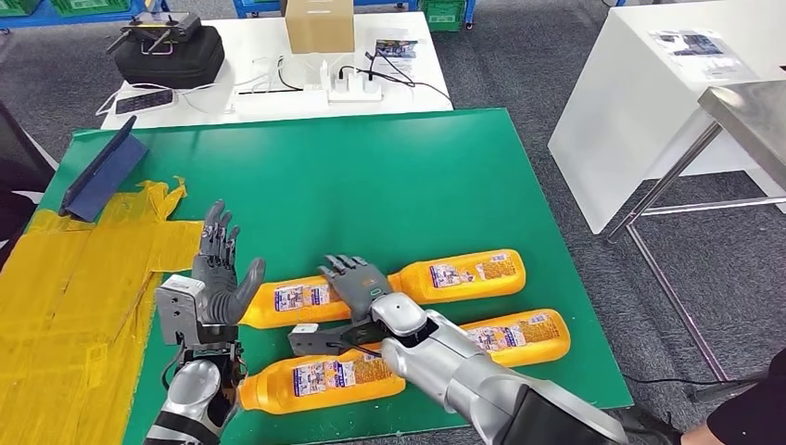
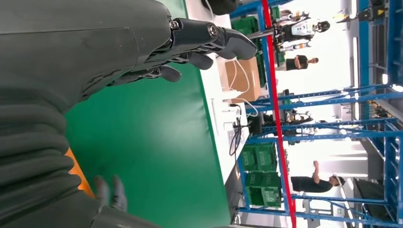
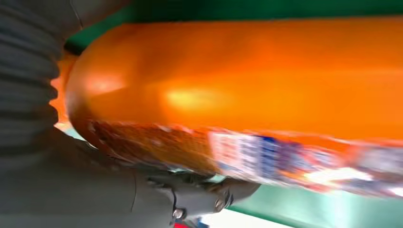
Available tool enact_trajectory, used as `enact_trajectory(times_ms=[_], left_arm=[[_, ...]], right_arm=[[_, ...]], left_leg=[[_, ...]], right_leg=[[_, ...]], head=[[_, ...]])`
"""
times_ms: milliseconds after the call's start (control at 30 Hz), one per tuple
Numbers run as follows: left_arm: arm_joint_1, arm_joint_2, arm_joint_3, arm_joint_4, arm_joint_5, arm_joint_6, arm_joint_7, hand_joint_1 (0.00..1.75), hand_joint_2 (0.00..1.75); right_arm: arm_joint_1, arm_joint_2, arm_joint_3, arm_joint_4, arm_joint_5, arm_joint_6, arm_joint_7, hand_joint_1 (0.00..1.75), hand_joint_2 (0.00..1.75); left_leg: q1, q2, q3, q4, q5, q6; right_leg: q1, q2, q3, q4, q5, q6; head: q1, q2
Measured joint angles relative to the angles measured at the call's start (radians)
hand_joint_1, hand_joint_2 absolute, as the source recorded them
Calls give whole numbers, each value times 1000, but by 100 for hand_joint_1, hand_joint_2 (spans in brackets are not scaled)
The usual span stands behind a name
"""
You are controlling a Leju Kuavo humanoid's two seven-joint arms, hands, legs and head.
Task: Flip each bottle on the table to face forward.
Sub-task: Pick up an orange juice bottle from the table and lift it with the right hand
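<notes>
Four orange bottles lay on their sides on the green surface (image 1: pixel 389 176), labels up, near its front edge. I saw the far right bottle (image 1: pixel 463 274) and the far left bottle (image 1: pixel 295 298) in one row, the near right bottle (image 1: pixel 519 336) and the near left bottle (image 1: pixel 324 378) in a row in front of it.

My right hand (image 1: pixel 357 289) rested on the far left bottle where it nearly meets the far right one, fingers spread over it, thumb low beside it. In the right wrist view a bottle (image 3: pixel 247 80) sat hard against the palm, blurred; I could not tell whether the hand actually gripped it.

My left hand (image 1: pixel 218 273) stood upright just left of the far left bottle's end, fingers straight and apart, holding nothing.

Yellow tape (image 1: pixel 74 297) covered the surface's left part, with a blue tablet (image 1: pixel 104 171) propped at the back left corner. Beyond it a white table (image 1: pixel 269 93) carried a cardboard box (image 1: pixel 319 24) and a black case (image 1: pixel 171 54).
</notes>
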Motion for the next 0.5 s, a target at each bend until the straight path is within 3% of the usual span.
enact_trajectory(times_ms=[33, 67, 167, 200, 367, 500], left_arm=[[-1, -1, 0, 5, 2, 0, 0, 0, 175], [-2, -3, -1, 9, 3, -1, 0, 0, 175], [-3, -7, -4, 20, 6, -1, -2, 0, 175], [-4, -9, -5, 23, 8, -2, -3, 0, 175], [-3, -14, -9, 33, 16, -5, -8, 0, 175], [-3, -14, -14, 35, 21, -8, -11, 0, 175]], right_arm=[[-3, -2, -2, 8, 0, -3, 10, 4, 175], [-6, -5, -5, 15, -1, -8, 18, 21, 175], [-8, -13, -17, 29, -2, -31, 25, 119, 175], [-8, -17, -20, 32, -2, -44, 25, 138, 175], [-2, -36, -37, 45, 4, -139, 15, 165, 175], [6, -46, -47, 50, 14, -217, -4, 166, 175]], left_leg=[[0, 0, 0, 0, 0, 0], [0, 0, 0, 0, 0, 0], [0, 0, 1, 0, 0, 0], [0, 0, 1, 0, 0, 0], [0, 0, 0, 0, 1, 1], [0, 0, -1, 0, 1, 1]], right_leg=[[0, 0, 0, 0, 0, 0], [0, 0, 0, 0, 0, 0], [0, 0, 0, 0, 0, 0], [0, 0, 0, 0, 0, 0], [0, 0, 0, 0, 1, 1], [0, 0, 0, 0, 1, 1]], head=[[0, 0], [0, 0], [0, 0], [0, 0], [0, 0], [0, 0]])
